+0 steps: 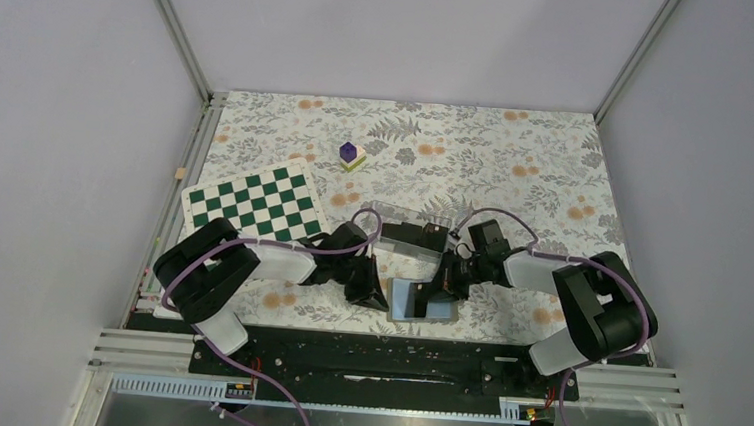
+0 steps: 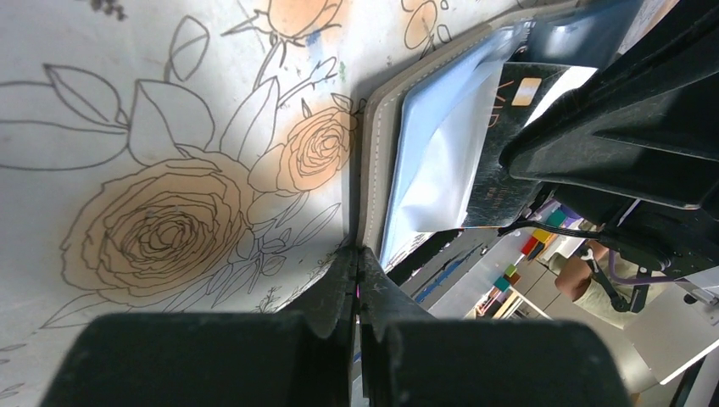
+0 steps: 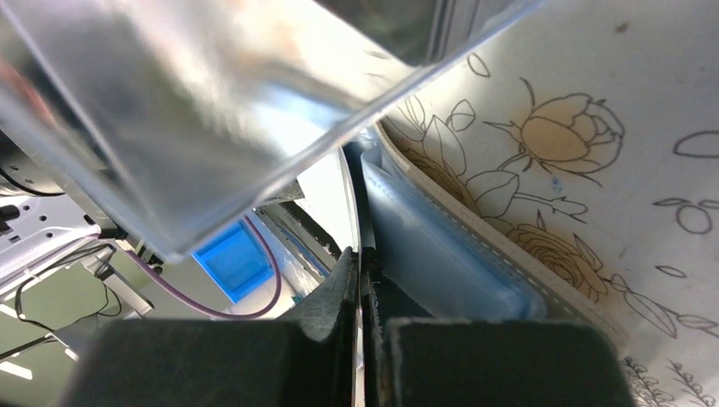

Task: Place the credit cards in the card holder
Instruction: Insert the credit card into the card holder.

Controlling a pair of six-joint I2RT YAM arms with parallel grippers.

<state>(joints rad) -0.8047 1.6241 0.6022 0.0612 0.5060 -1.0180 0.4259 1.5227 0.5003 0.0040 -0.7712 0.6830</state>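
Left wrist: my left gripper (image 2: 357, 275) clamped the card holder (image 2: 379, 144) at bottom center; right gripper (image 3: 362, 264) pinched a credit card (image 2: 502, 165).

Our floral table (image 1: 557, 155) carries a checkerboard (image 1: 256, 203) at nine o'clock, purple cube (image 1: 348, 153) at eleven, clear box (image 1: 408, 218) centrally, card holder (image 1: 409, 298) at six.

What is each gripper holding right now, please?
Left gripper: closed on the card holder edge.
Right gripper: closed on a credit card.
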